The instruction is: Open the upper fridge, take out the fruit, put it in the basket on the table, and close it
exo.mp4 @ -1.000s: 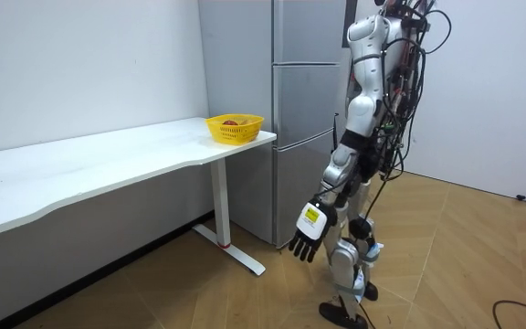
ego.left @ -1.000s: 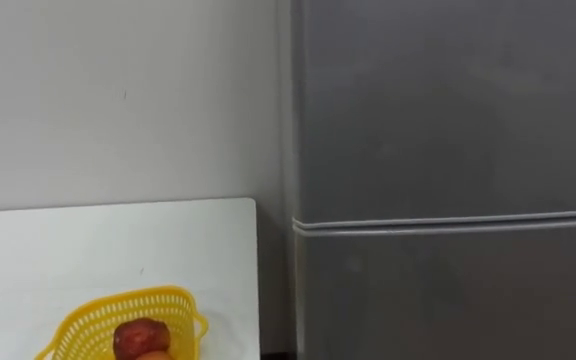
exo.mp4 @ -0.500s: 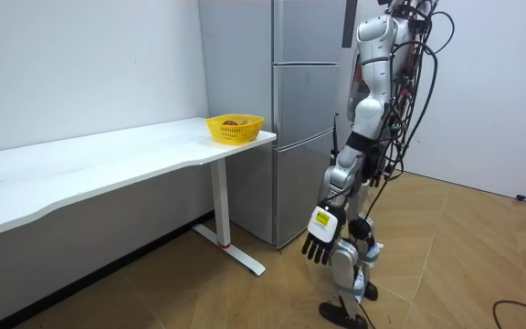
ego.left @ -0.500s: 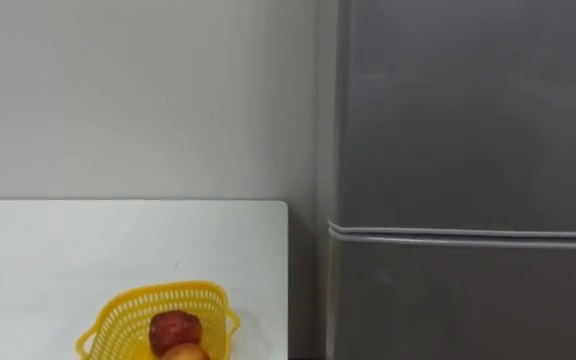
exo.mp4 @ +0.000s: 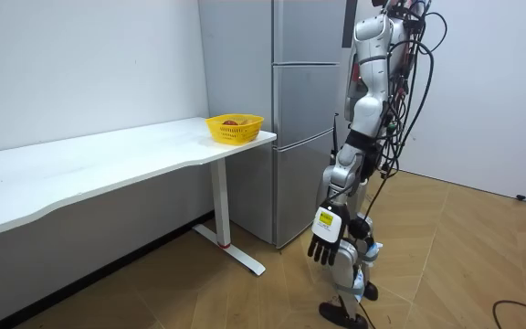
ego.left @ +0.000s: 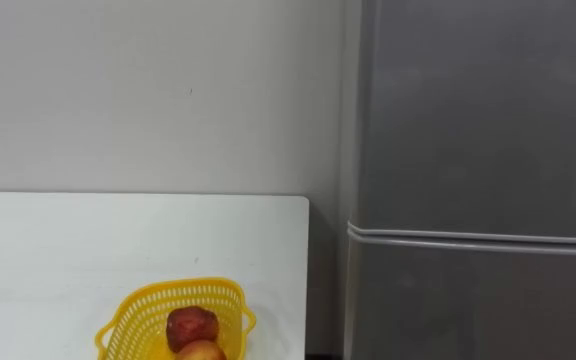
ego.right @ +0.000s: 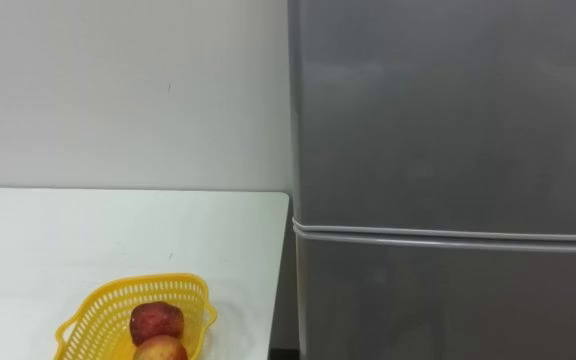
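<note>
Viewing the scene from the head camera, I read it from left to right. A white table (ego.left: 68,250) takes up the lower left, its far edge against a pale wall (ego.left: 148,90). Near the table's right end, at the bottom of the eye views, stands a yellow lattice basket (ego.left: 183,287). In it lie a red apple (ego.left: 192,325) and, just in front of it, a yellow-orange fruit (ego.left: 200,351) cut off by the lower edge of the view. To the right of the table, just beside its end, rises the grey fridge (ego.right: 448,150). Its upper door (ego.left: 488,110) is shut, and so is the lower door (ego.left: 478,300); a pale seam (ego.left: 468,238) runs between the two. Whatever the upper compartment holds is hidden behind the upper door, so I cannot tell what is to be fetched or where in it it lies. The room view gives the same order: the long table along the wall at the room view's left, the basket at its far end, then the fridge. After it comes the robot, standing upright on a wooden floor (exo.mp4: 446,265) in front of the fridge doors. Its left hand (exo.mp4: 326,245) hangs low beside its leg, well apart from the fridge. The fingers are loosely spread and point downward, and the hand has hold of nothing.
</note>
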Robot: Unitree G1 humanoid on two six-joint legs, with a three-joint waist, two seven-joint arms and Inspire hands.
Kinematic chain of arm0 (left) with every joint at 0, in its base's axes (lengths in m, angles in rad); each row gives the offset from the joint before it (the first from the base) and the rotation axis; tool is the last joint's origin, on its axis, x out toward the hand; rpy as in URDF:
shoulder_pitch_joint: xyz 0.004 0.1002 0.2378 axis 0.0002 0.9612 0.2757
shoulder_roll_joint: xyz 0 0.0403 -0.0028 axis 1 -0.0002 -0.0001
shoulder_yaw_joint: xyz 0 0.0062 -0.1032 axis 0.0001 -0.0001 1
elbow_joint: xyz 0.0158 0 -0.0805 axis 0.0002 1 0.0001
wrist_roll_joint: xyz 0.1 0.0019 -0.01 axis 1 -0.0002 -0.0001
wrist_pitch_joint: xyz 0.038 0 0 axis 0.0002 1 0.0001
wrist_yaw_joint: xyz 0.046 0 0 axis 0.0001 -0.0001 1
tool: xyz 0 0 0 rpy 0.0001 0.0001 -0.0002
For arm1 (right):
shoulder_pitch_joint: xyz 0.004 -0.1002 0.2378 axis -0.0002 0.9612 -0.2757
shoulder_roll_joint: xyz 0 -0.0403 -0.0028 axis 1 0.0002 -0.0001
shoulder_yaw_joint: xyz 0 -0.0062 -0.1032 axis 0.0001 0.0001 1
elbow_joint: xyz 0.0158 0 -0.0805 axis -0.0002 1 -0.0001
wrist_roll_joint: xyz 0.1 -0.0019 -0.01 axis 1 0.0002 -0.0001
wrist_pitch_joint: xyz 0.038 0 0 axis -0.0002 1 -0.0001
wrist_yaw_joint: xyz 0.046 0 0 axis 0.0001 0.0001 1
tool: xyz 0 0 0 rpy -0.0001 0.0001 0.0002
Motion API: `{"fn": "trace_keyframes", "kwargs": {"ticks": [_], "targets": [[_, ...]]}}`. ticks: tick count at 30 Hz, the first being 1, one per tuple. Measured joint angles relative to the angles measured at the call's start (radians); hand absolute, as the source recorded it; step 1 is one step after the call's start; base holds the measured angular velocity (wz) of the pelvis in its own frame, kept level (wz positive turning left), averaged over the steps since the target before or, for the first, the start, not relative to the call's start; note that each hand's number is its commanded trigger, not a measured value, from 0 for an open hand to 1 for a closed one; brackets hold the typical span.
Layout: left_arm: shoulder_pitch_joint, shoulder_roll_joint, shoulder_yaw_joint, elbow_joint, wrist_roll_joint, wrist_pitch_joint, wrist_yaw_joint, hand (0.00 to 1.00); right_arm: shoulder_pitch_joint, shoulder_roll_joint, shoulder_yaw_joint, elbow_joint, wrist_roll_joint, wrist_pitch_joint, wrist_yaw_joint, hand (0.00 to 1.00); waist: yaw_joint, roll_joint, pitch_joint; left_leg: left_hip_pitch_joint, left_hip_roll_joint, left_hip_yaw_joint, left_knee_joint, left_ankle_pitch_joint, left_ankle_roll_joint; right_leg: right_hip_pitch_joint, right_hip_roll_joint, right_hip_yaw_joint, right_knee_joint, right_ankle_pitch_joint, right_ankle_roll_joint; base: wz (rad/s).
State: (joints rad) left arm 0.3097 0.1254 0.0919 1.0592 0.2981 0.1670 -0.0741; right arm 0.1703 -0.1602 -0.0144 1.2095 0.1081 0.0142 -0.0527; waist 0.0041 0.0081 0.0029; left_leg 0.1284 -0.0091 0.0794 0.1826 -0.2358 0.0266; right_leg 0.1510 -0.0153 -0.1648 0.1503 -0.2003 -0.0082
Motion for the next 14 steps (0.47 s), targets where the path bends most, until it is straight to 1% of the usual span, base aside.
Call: {"fn": "trace_keyframes", "kwargs": {"ticks": [2, 7, 10, 12, 13, 14], "targets": [[-0.006, 0.000, 0.000, 0.000, 0.023, 0.011, -0.007, 0.00, 0.008, -0.001, 0.000, 0.006, -0.004, 0.006, 0.015, 0.00, -0.001, -0.005, 0.0016, 0.005, -0.003, -0.001, 0.003, 0.000, 0.000, 0.006, -0.003, 0.000, 0.001, -0.007, 0.002, 0.07], [-0.008, 0.000, -0.001, 0.000, 0.026, 0.032, -0.018, 0.00, 0.007, -0.001, -0.001, 0.030, -0.006, 0.031, 0.035, 0.00, -0.001, -0.011, 0.0027, 0.012, -0.003, -0.004, 0.005, 0.000, 0.000, 0.007, -0.009, 0.000, 0.002, -0.012, 0.002, 0.03], [-0.009, 0.000, -0.008, 0.000, 0.027, 0.036, -0.019, 0.00, 0.007, -0.001, 0.000, 0.042, -0.063, 0.037, 0.043, 0.00, 0.000, -0.014, 0.0024, 0.018, -0.002, -0.008, 0.004, 0.000, 0.000, 0.011, -0.009, 0.001, 0.005, -0.014, 0.002, 0.00], [-0.012, 0.001, -0.017, -0.001, 0.035, 0.037, -0.022, 0.00, 0.007, -0.001, 0.000, 0.041, -0.083, 0.052, 0.046, 0.00, 0.000, -0.016, 0.0023, 0.021, -0.002, -0.007, 0.005, 0.000, 0.000, 0.011, -0.009, 0.004, 0.006, -0.014, 0.002, -0.02], [-0.012, 0.000, -0.022, -0.001, 0.047, 0.037, -0.025, 0.00, 0.008, -0.001, 0.000, 0.041, -0.084, 0.057, 0.049, 0.00, 0.001, -0.017, 0.0025, 0.023, -0.002, 0.000, 0.005, 0.000, 0.000, 0.010, -0.008, 0.008, 0.007, -0.014, 0.002, -0.09], [-0.012, 0.000, -0.038, -0.001, 0.047, 0.037, -0.026, 0.00, 0.007, -0.001, 0.003, 0.040, -0.084, 0.065, 0.053, 0.00, 0.001, -0.018, 0.0029, 0.023, -0.002, 0.000, 0.005, 0.000, 0.000, 0.009, -0.007, 0.015, 0.008, -0.014, 0.002, -0.08]]}}
